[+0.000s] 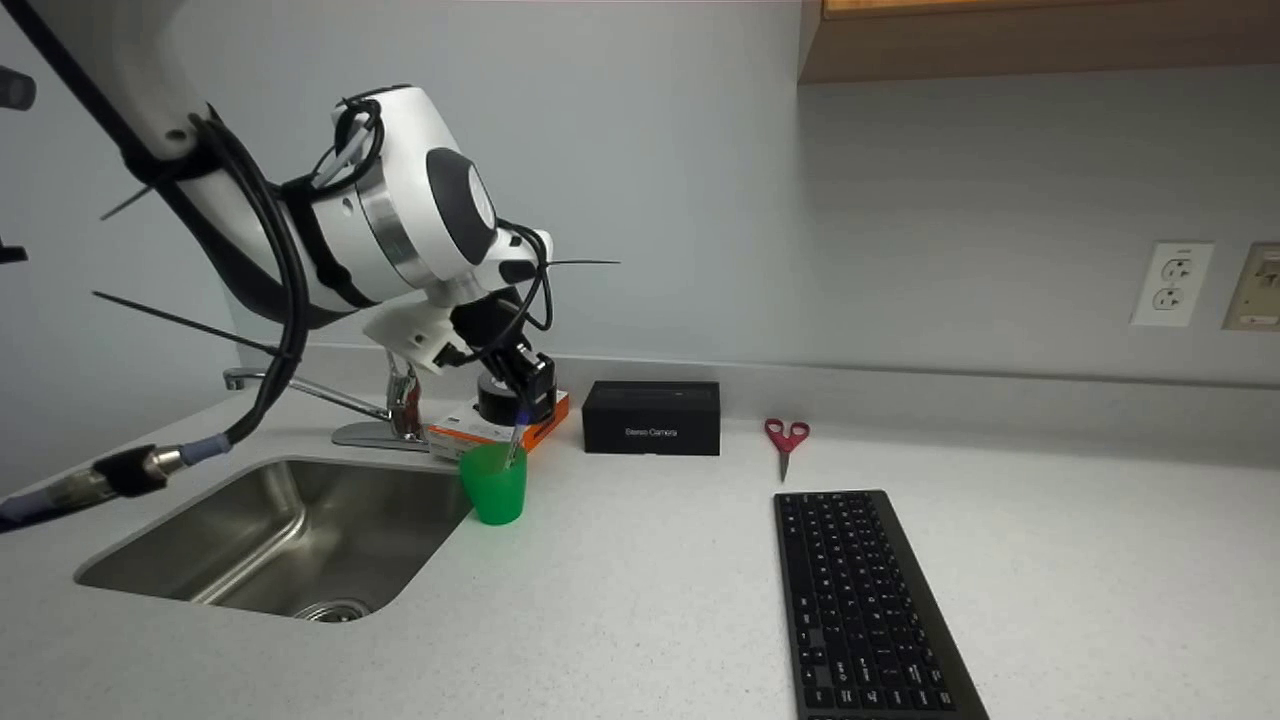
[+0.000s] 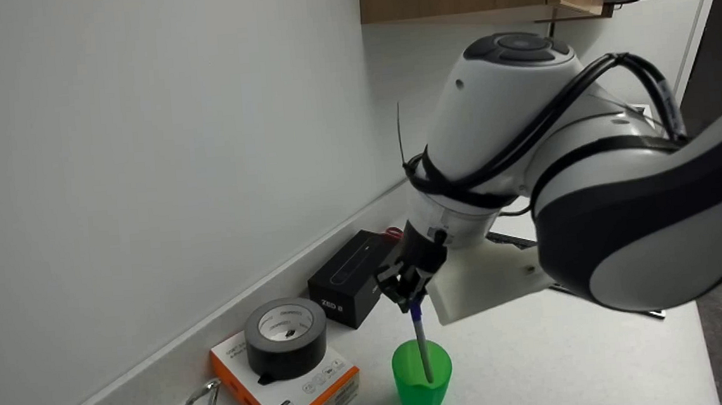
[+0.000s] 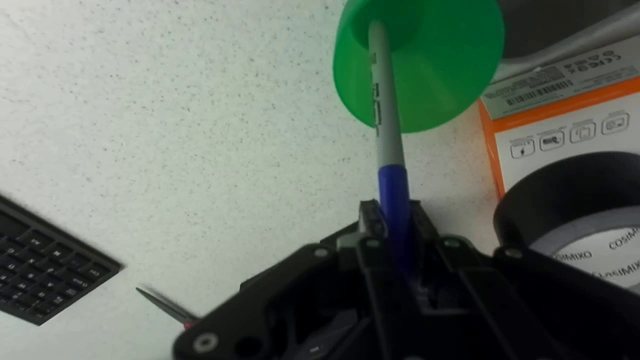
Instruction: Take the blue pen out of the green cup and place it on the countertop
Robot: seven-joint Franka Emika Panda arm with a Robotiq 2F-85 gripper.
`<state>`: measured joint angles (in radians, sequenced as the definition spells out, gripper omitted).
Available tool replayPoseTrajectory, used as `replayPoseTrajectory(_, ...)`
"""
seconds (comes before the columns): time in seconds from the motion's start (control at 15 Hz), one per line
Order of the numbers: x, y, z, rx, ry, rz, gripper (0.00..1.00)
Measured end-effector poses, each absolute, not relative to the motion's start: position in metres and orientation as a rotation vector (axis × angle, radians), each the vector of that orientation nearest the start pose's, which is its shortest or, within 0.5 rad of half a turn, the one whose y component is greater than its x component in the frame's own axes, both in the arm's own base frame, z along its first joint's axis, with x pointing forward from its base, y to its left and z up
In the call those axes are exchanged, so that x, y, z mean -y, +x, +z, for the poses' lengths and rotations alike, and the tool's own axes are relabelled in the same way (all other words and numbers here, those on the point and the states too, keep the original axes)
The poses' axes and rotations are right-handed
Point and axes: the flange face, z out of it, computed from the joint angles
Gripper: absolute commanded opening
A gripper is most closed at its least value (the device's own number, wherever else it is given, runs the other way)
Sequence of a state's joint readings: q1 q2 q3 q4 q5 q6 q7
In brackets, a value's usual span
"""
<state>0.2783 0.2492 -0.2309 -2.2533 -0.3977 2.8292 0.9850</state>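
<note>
Closest in my wrist view, the pincer (image 3: 393, 215) is clamped on the blue pen (image 3: 390, 145), its jaws pressed to either side of the blue end. From that grip the pen slants down along its pale grey barrel, and its lower end is inside the green cup (image 1: 493, 485); I can't tell whether the tip touches the bottom. In both exterior views I see the cup upright on the surface (image 1: 640, 580), just beside the sink (image 1: 390, 510). Near it is a white-and-orange box (image 2: 322, 373) carrying a roll of dark tape (image 2: 287, 350). Along the backsplash (image 1: 950, 415), a black box (image 1: 651, 420) sits between that stack and a pair of red-handled scissors (image 1: 785, 440). The scissors point at the end of a black keyboard (image 1: 870, 600), close but apart from it, and both rest well apart from the cup.
</note>
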Motion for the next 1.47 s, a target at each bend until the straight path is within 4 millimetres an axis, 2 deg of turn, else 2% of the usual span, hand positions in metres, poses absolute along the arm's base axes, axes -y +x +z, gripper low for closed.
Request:
replayPoseTrajectory(0.13,-0.038,0.565,0.31,-0.919,-2.959,-0.643,0.04)
replayPoseTrajectory(0.33,-0.006,0.562,0.346,-1.047,-2.901,-0.614,0.04)
replayPoseTrajectory(0.4,0.009,0.561,0.353,-1.096,-2.896,-0.578,0.04)
replayPoseTrajectory(0.53,0.037,0.561,0.356,-1.18,-2.904,-0.469,0.04)
replayPoseTrajectory(0.67,0.06,0.567,0.341,-1.253,-2.921,-0.332,0.04)
replayPoseTrajectory(0.87,0.081,0.579,0.292,-1.336,-2.974,-0.126,0.04)
replayPoseTrajectory(1.07,0.089,0.596,0.243,-1.371,-3.02,0.01,0.04)
replayPoseTrajectory(1.13,0.091,0.602,0.232,-1.38,-3.028,0.027,0.16)
replayPoseTrajectory(1.2,0.092,0.609,0.223,-1.388,-3.032,0.032,0.41)
replayPoseTrajectory(1.27,0.093,0.615,0.219,-1.397,-3.032,0.026,0.41)
replayPoseTrajectory(1.47,0.094,0.631,0.221,-1.41,-3.024,-0.017,0.63)
